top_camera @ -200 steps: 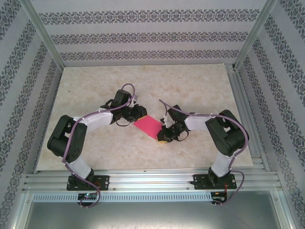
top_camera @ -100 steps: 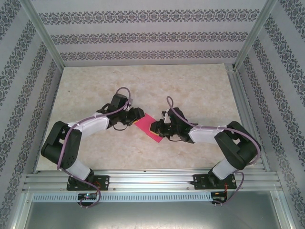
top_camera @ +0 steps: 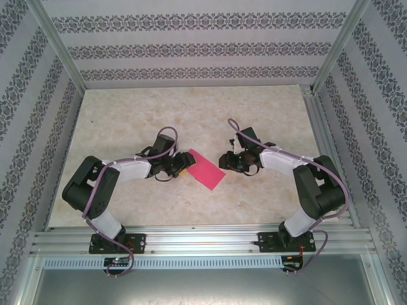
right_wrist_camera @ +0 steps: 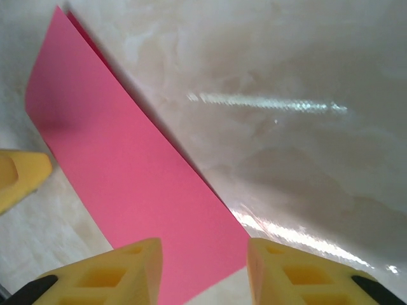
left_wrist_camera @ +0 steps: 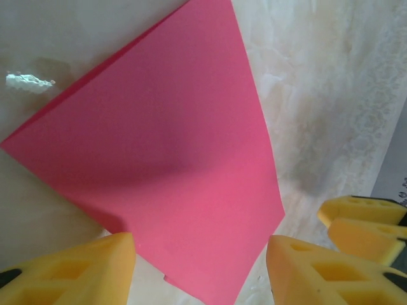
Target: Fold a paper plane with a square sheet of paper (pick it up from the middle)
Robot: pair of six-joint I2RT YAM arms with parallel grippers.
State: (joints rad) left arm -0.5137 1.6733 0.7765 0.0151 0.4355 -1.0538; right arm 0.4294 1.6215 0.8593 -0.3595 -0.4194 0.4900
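The pink sheet of paper [top_camera: 205, 169] lies flat on the table, folded into a narrow slanted rectangle. A doubled edge shows along its far side in the left wrist view [left_wrist_camera: 165, 159]. My left gripper [top_camera: 183, 166] sits just off its left end, open, with the paper's near corner between its yellow fingertips [left_wrist_camera: 200, 254] but not pinched. Just right of the paper's lower end, my right gripper [top_camera: 224, 160] is also open, with the other end of the sheet [right_wrist_camera: 127, 178] low between its fingers [right_wrist_camera: 203, 251].
The marble-patterned table [top_camera: 191, 114] stretches beyond the paper. Patterned walls with metal posts [top_camera: 57, 44] enclose the sides and back. A metal rail [top_camera: 203, 240] runs along the near edge by the arm bases.
Both grippers have opened and let go of the paper. The right arm drew back to the right and the left slightly down-left. The sheet now lies free between them.
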